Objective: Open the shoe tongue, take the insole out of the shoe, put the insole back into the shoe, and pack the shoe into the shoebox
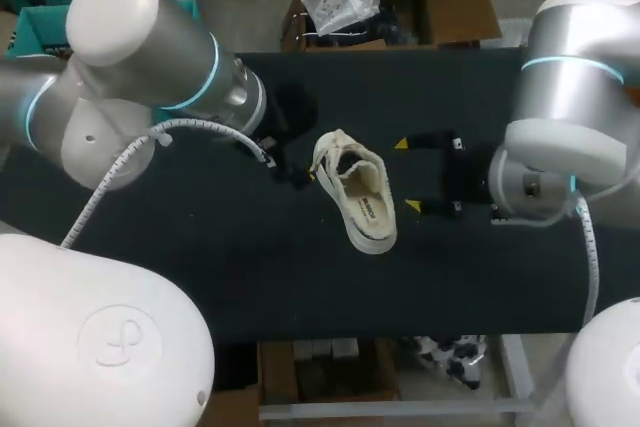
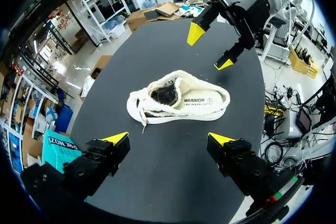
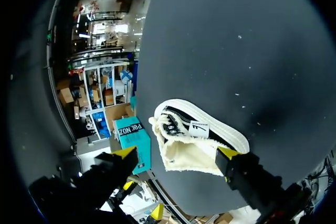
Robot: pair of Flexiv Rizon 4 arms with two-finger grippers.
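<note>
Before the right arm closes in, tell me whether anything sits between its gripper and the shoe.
Nothing visible does. In the head view the right gripper stands open just beside the shoe, with only a strip of bare black table between them.

Cream-white low sneaker with fleecy lining and white rubber sole [image 1: 356,193], lying alone near the middle of the black counter [image 1: 250,267]. The laced forepart points far-left and the heel toward the near edge. The upturned opening shows a pale printed insole [image 1: 368,209].
</note>
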